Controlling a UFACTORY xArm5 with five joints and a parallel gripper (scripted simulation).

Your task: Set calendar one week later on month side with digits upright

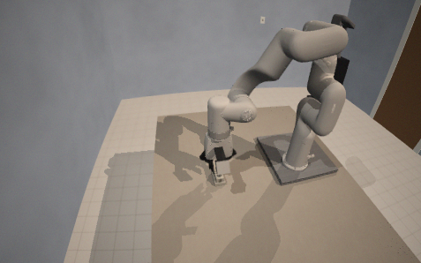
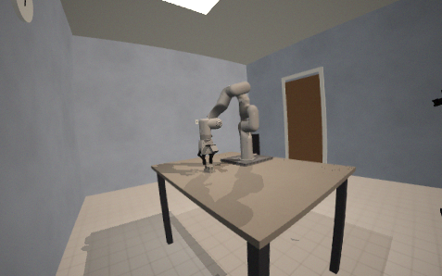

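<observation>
We are standing on our base plate (image 1: 326, 169) at the far right of the worktop, our arm (image 1: 286, 41) rising, folding at the top and reaching down to the left. Our wrist is pointing straight down, with the end effector (image 1: 218, 176) hanging just above the worktop, its fingers (image 2: 204, 159) standing about half apart; whether they are gripping anything is too small to tell.
</observation>
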